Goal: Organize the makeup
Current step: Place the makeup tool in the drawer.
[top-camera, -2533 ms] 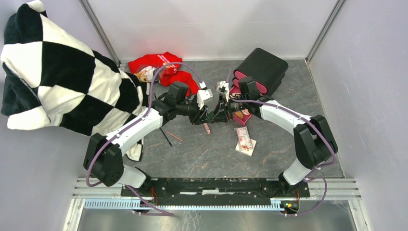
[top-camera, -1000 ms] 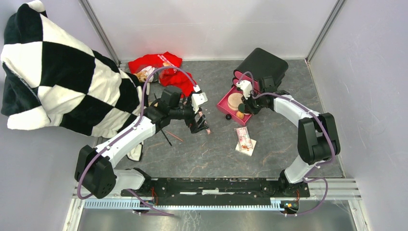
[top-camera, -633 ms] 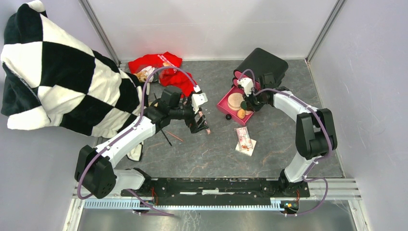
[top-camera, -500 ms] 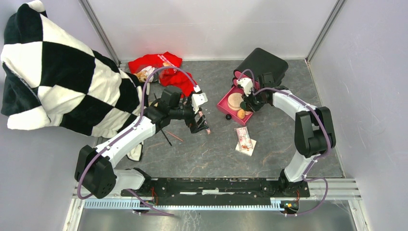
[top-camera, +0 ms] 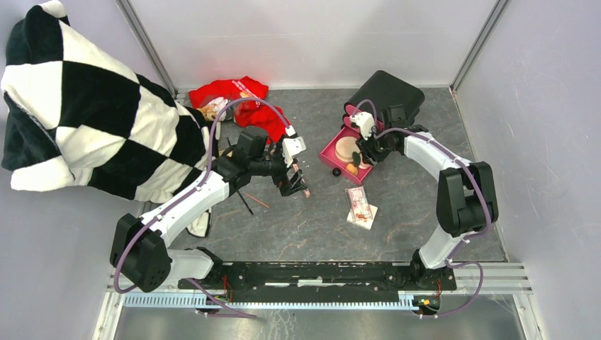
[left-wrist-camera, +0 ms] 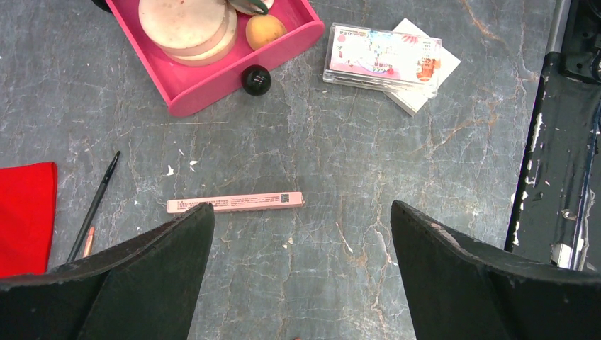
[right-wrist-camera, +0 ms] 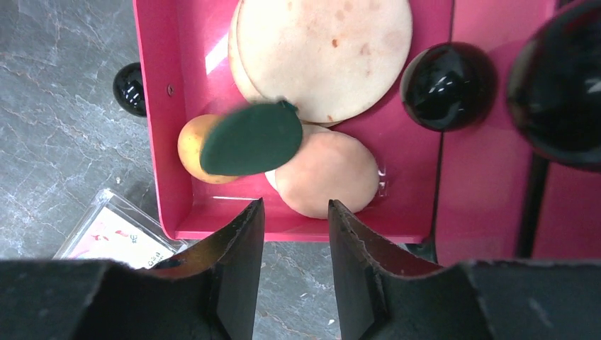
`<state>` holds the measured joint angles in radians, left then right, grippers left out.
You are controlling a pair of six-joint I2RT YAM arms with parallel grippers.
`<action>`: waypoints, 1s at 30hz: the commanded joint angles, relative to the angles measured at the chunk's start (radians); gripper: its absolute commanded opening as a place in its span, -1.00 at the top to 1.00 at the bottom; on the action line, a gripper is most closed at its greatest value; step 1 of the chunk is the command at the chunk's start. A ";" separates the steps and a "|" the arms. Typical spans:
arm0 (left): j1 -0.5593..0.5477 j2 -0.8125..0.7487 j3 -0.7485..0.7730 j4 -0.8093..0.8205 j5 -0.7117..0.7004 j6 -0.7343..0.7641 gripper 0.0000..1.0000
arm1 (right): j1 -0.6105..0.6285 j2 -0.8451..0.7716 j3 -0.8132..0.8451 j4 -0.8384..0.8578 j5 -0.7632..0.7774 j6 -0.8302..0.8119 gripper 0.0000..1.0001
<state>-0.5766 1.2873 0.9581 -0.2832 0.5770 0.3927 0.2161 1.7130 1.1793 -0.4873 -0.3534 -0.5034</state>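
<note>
Your grey marbled worktop [top-camera: 305,227] carries: pink drawer [left-wrist-camera: 212,85], black ball [left-wrist-camera: 256,79] just beside it, pink stick [left-wrist-camera: 235,202], black pencil [left-wrist-camera: 94,205], brown pencil [left-wrist-camera: 88,241], white card [left-wrist-camera: 434,74], red cloth [top-camera: 234,95], black box [top-camera: 386,95].

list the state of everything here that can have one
left gripper, open, over the pink stick
right gripper, open, empty, over the pink drawer
pink drawer, pulled out, on the table, holding puffs
pink stick, lying flat, not gripped
red-patterned packet, flat on the white card

The rectangular plastic drawer [right-wrist-camera: 152,106] is bright pink; the round foam puffs [right-wrist-camera: 326,53] are peach, the oval pad [right-wrist-camera: 251,138] dark green (the tabletop [right-wrist-camera: 64,142] is veined grey).
</note>
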 commanded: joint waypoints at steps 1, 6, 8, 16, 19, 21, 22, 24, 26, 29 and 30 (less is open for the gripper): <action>-0.003 -0.014 -0.004 0.004 -0.002 0.046 -0.99 | -0.004 -0.059 0.050 -0.008 0.020 -0.010 0.11; -0.003 -0.011 -0.005 0.002 -0.003 0.049 -0.99 | -0.003 -0.073 0.048 -0.003 -0.005 -0.011 0.10; -0.003 -0.011 -0.005 0.003 -0.003 0.049 -0.99 | -0.003 -0.072 0.046 0.000 -0.033 -0.009 0.09; -0.004 -0.017 -0.002 0.001 -0.008 0.049 -0.99 | 0.019 -0.043 0.055 0.038 -0.065 0.012 0.04; -0.003 -0.016 -0.001 0.001 -0.009 0.047 -0.99 | 0.043 -0.029 0.073 0.053 -0.057 0.020 0.06; -0.003 -0.017 -0.002 0.001 -0.012 0.047 -0.99 | 0.061 -0.016 0.088 0.055 -0.046 0.020 0.08; -0.003 -0.018 -0.002 0.001 -0.012 0.048 -0.99 | 0.070 -0.010 0.093 0.056 -0.039 0.020 0.08; -0.003 -0.019 -0.002 0.001 -0.014 0.048 -0.99 | 0.088 0.006 0.105 0.059 -0.019 0.019 0.09; -0.003 -0.019 -0.002 0.000 -0.015 0.048 -0.99 | 0.104 0.023 0.114 0.059 -0.001 0.014 0.12; -0.003 -0.023 -0.004 0.000 -0.016 0.049 -0.99 | 0.121 0.047 0.123 0.058 0.026 0.006 0.17; -0.003 -0.024 -0.004 0.000 -0.017 0.048 -0.99 | 0.125 0.056 0.124 0.056 0.036 0.002 0.18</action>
<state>-0.5766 1.2873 0.9581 -0.2905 0.5728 0.3943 0.3248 1.7367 1.2644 -0.4473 -0.3653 -0.4953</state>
